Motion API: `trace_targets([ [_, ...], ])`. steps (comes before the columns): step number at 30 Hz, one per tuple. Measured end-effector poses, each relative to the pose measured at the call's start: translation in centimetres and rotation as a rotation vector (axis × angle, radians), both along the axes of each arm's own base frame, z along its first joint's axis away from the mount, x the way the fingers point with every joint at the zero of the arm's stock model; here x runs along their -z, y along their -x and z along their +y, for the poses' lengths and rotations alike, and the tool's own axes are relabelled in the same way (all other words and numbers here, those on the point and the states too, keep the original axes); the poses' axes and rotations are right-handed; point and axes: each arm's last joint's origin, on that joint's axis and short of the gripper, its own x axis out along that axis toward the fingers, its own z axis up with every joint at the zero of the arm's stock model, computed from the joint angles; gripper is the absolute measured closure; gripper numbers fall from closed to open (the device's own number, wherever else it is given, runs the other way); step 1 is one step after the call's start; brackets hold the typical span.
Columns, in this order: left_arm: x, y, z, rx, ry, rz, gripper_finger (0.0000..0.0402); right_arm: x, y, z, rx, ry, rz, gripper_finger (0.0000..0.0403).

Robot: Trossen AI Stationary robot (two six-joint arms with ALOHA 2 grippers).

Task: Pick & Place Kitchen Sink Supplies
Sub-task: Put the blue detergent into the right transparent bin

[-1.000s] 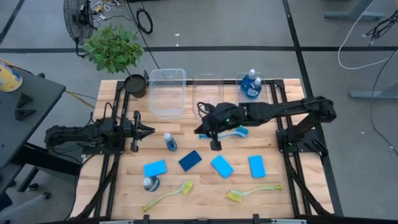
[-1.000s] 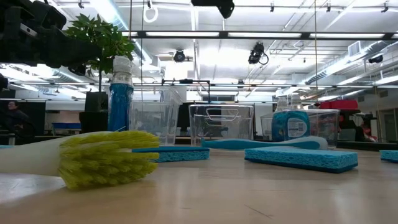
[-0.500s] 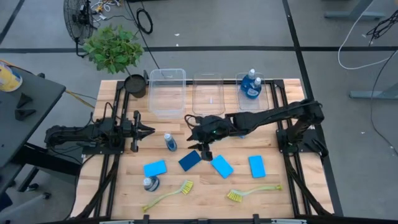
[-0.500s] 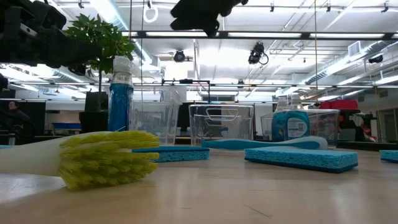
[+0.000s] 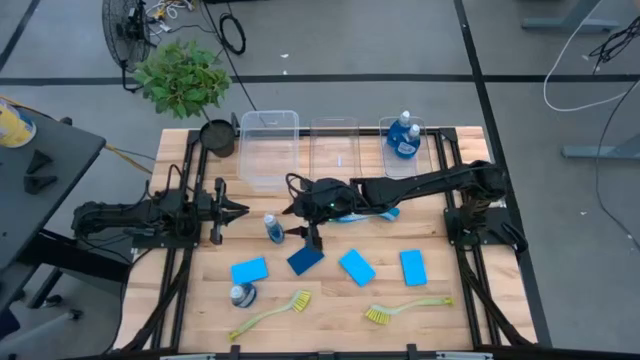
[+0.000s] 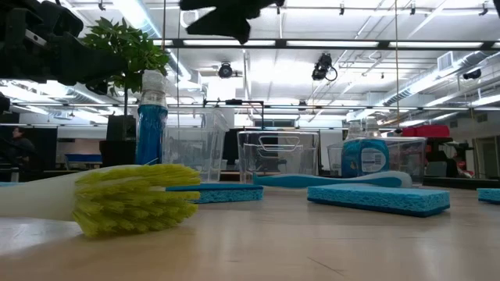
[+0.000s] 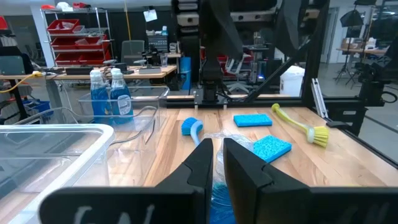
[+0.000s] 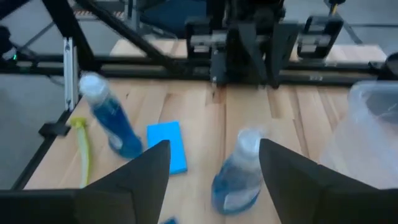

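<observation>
The right pincer (image 5: 303,232) is hovering wide open and empty at mid-frame, its jaws still above and short of the upright bottle (image 5: 272,228) on the table (image 5: 330,300). The risk: a finger could clip the cap and topple it if the jaws came lower. The left pincer (image 5: 240,209), shut, is waiting at the left.

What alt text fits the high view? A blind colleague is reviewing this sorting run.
Seen from above, the right pincer hangs open over a wooden table, beside a small blue bottle and a dark blue sponge. The left pincer waits at the left edge. Three clear bins line the far side.
</observation>
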Motion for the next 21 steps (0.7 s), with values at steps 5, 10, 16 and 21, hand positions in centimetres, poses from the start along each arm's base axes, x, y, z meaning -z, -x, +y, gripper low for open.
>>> trace_targets([
  [5, 0.0, 0.0, 0.0, 0.000, 0.000, 0.000, 0.0358, 0.0, -1.6, -0.7, 0.000, 0.005, -0.002, 0.0154],
  [10, 0.0, 0.0, 0.0, 0.000, 0.000, 0.000, 0.0358, 1.6, -2.5, -1.6, 0.017, 0.005, 0.032, 0.0153],
  [16, 0.0, 0.0, 0.0, 0.000, 0.000, 0.000, 0.0358, 4.0, -3.4, -2.1, -0.001, 0.047, 0.088, 0.0153],
  [21, 0.0, 0.0, 0.0, 0.000, 0.000, 0.000, 0.0358, 5.3, -4.0, -2.2, -0.026, 0.099, 0.099, 0.0153],
])
